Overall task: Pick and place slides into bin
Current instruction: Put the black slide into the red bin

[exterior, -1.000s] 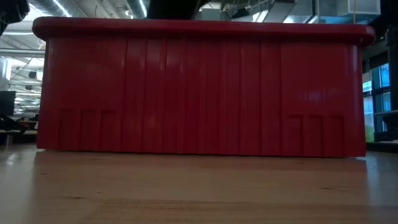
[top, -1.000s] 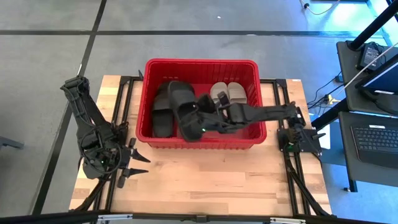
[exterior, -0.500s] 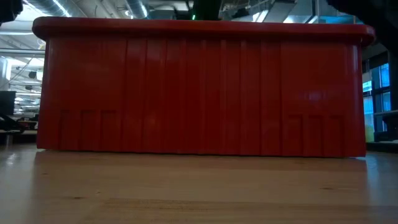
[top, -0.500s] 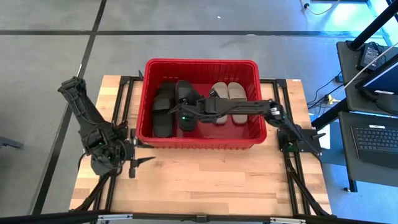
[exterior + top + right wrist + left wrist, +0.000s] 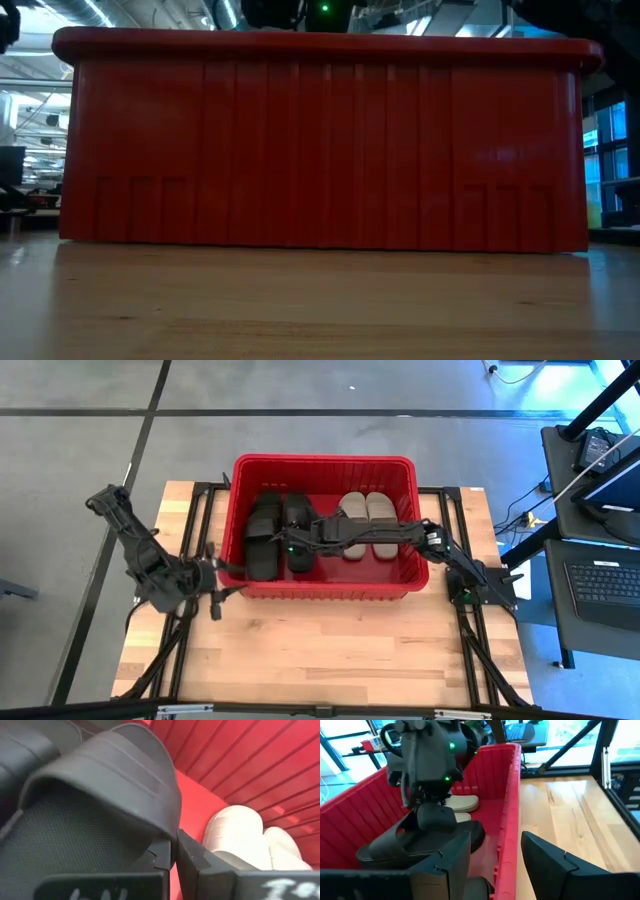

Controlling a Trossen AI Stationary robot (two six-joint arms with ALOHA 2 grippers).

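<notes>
low view: bin [image 5: 320, 140] wall hides slides | black slides' count unclear

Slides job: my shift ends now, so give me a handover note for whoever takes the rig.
Right tool: shut on the strap edge of a black slide, low inside the red bin.
Left tool: open, empty, beside the bin's left front corner.
In the bin: black slides at left, two beige slides at right; exact black count unclear.
Done: no slides visible on the table.
Left: release the held slide and withdraw the right arm.
</notes>
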